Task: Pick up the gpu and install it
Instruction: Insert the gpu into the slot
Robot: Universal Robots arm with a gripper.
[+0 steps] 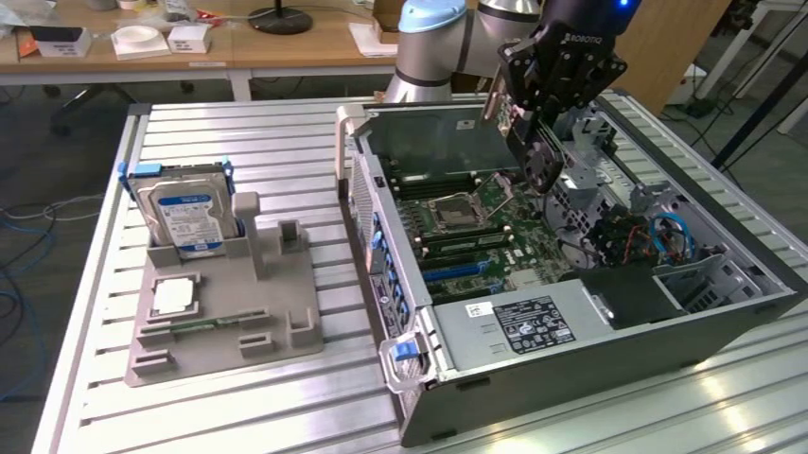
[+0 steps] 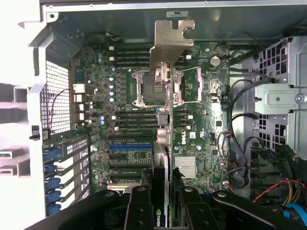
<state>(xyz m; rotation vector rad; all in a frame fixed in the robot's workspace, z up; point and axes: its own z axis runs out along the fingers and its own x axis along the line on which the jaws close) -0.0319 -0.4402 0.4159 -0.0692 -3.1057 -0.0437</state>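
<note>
One gpu, clenched edge-on in my fingers, hangs above the motherboard; edge-down, I judge, so its connector can meet a slot.

a silvery table of ribbed metal slats carries everything; two things rest directly on it; toward the exterior view's left, a grey moulded holder lies flat, its base on the slats; toward the exterior view's right, near the holder but apart from it, an open computer case lies on its side, reaching from the table's near part to its far part
</note>
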